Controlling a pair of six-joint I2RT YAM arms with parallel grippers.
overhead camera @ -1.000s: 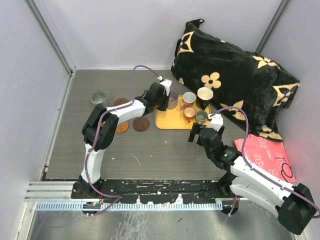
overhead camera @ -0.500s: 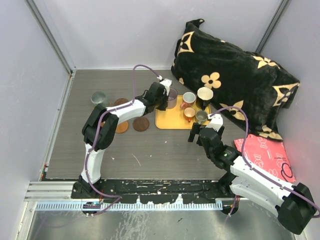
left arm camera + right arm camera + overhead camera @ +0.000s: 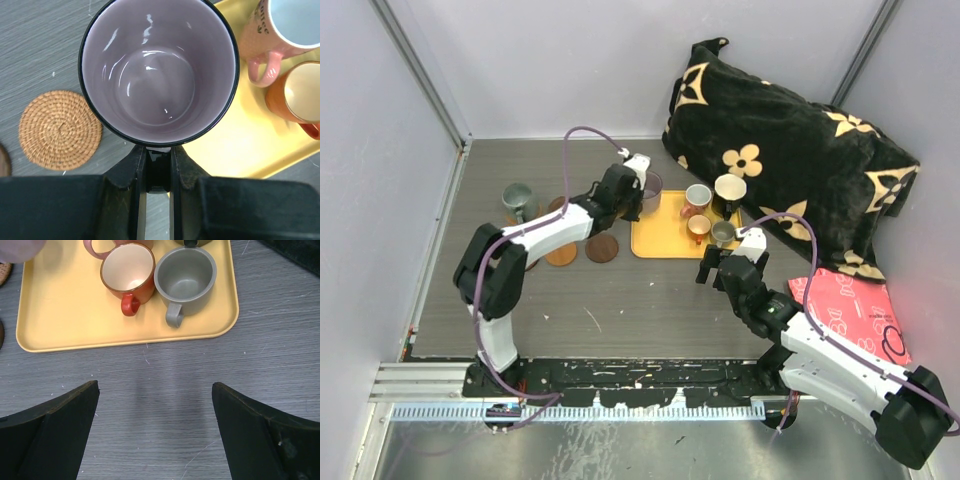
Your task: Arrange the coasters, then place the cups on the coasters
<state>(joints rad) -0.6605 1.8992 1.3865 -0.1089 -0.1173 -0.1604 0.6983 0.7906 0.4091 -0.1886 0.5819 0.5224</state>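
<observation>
Starting far left: got one grey-green mug (image 3: 517,197) standing near the left wall, well apart from the tray. Just right of it, counting three coasters (image 3: 602,247) for sure on the table. Can't rule out more tucked under the arm or under that mug, too hidden from above to say. Through the wrist camera, seeing a woven coaster (image 3: 60,129) lying bare just left of the mug in hand.

Next over, looking at the left gripper (image 3: 159,172) pinched narrow on the handle of the purple mug (image 3: 159,75), holding it upright over the left edge of the yellow tray (image 3: 660,243). Reads as the cup-placing step, with this mug meant for a coaster. Calls for swinging it left, centring it over that woven disc, lowering straight down, and only then letting go.

On the tray itself, counting four more: pink cup (image 3: 697,198) and black cup (image 3: 729,188) at the back, orange cup (image 3: 127,270) and grey cup (image 3: 185,275) side by side in front. Makes six cups in all.

Right of that, finding the right gripper (image 3: 155,405) spread wide, holding nothing, hovering over bare table just on the near side of the tray. Further right, noting a black flowered cushion (image 3: 790,150) and a red packet (image 3: 850,310).
</observation>
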